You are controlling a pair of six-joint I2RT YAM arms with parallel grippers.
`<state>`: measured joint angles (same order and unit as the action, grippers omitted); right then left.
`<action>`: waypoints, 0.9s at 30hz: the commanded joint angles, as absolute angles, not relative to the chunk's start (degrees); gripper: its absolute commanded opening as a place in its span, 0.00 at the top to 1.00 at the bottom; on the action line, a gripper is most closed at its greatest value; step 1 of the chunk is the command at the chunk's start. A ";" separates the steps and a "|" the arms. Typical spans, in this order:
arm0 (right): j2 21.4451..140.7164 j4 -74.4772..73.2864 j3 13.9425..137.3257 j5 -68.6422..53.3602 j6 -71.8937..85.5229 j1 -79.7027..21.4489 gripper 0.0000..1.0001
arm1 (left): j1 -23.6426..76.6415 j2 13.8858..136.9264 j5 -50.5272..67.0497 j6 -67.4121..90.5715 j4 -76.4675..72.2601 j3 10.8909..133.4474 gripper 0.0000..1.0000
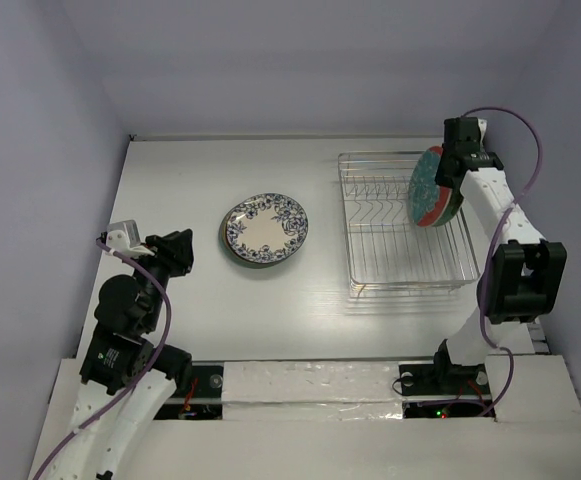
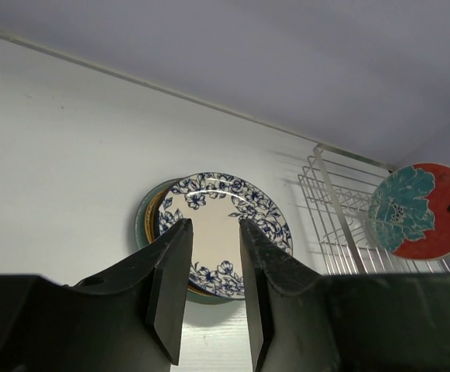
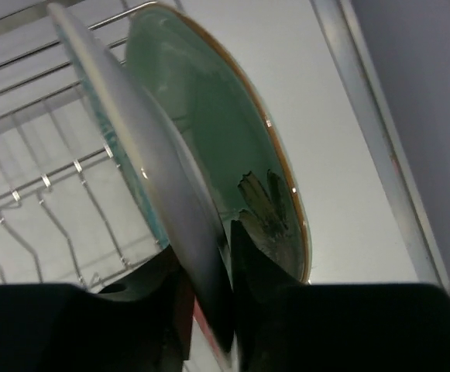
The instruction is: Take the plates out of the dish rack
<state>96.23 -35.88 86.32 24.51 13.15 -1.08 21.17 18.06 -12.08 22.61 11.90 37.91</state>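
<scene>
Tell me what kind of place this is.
Probably a robot test booth, not a kitchen: plain pale walls box in a white table, left arm and right arm are mounted at its near edge, and a wire dish rack with a red-and-teal plate is the prop.

Five plates, one dish rack

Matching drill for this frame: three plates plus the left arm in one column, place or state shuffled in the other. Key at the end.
1. white round ceramic plate with blue floral rim
2. red round ceramic plate with teal leaf
3. pale green round ceramic plate
4. left gripper

A. upright in the silver wire dish rack, behind the clamped plate
B. on top of the plate stack on the white table
C. jaws apart, nothing between them
D. rim clamped in the jaws of the right gripper

Pairs: 1-B, 2-D, 3-A, 4-C
</scene>
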 commanded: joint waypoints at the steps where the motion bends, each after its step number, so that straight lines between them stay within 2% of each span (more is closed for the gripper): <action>1: 95.36 -35.41 91.05 22.93 10.55 -0.79 0.80 | 21.45 17.58 -11.87 22.50 10.28 37.79 0.72; 3: 94.23 -35.95 91.49 25.31 9.23 -0.79 0.96 | 21.45 17.67 -11.87 22.41 10.20 37.79 0.72; 4: 91.78 -35.43 91.23 25.75 8.53 -0.79 1.00 | 21.45 17.67 -11.87 22.41 10.20 37.79 0.72; 10: 82.37 -33.40 93.95 25.66 3.70 -3.07 1.00 | 21.45 18.72 -11.87 22.41 9.85 37.71 0.72; 17: 78.23 -37.26 104.05 30.67 3.59 -9.57 1.00 | 21.45 18.72 -11.87 22.59 10.19 37.79 0.72; 20: 75.77 -36.75 105.21 22.81 9.19 -13.44 1.00 | 21.45 18.89 -11.87 22.59 10.19 37.71 0.72; 22: 73.40 -31.75 100.22 13.42 15.78 -16.25 1.00 | 21.45 19.25 -11.87 22.59 10.11 37.71 0.72; 27: 72.42 -15.50 86.94 2.39 29.42 -25.39 1.00 | 21.45 19.51 -11.87 22.68 10.11 37.71 0.72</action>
